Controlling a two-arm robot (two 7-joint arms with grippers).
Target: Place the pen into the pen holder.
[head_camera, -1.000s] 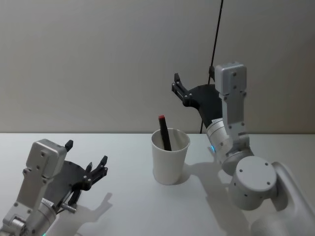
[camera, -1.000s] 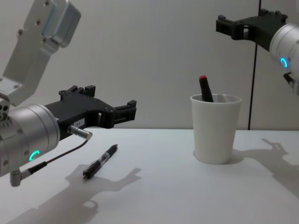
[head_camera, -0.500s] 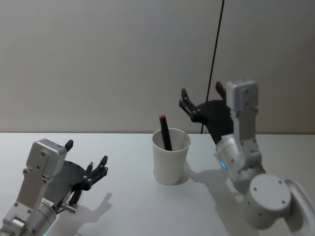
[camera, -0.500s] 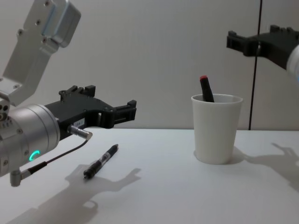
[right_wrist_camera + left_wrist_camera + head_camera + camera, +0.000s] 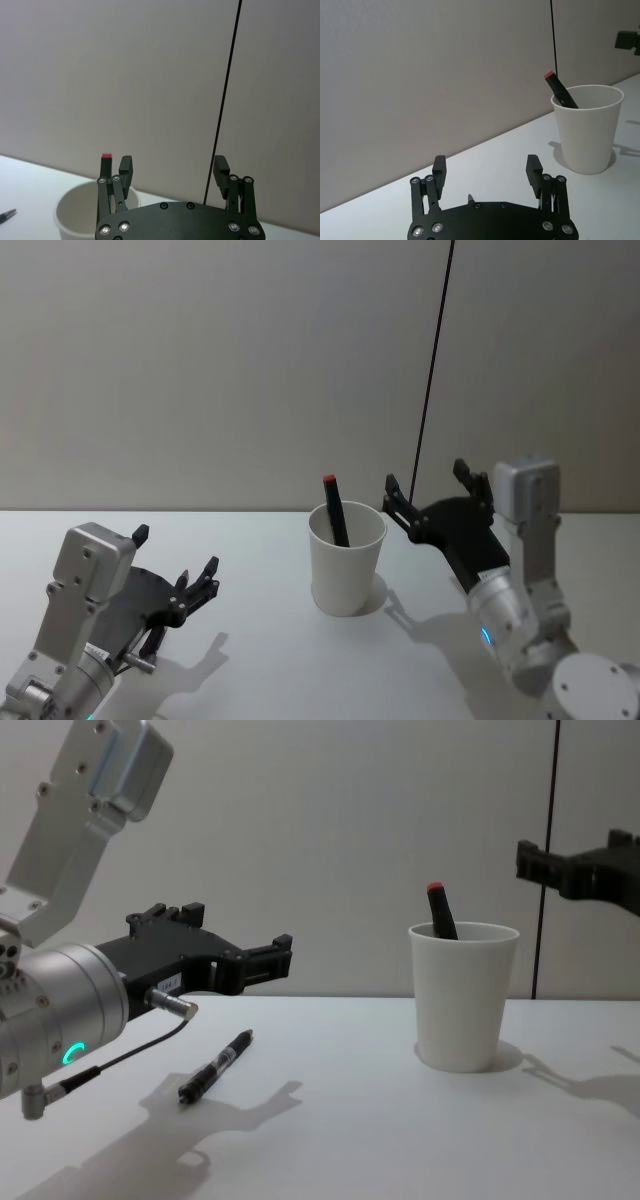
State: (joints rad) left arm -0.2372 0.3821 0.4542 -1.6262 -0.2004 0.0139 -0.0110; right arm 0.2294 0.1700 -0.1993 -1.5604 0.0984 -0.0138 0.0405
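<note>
Right jaws lower; pen point(image 5: 334, 508) in holder point(image 5: 345, 575).

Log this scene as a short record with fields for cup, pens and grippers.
container: pen holder, upright on the table
inside it: red-tipped pen, leaning inside
loose item: black pen, flat on the table, left of the holder
left arm: left gripper, jaws open, empty, low, left of the holder
right arm: right gripper, jaws open, empty, raised right of the holder
</note>
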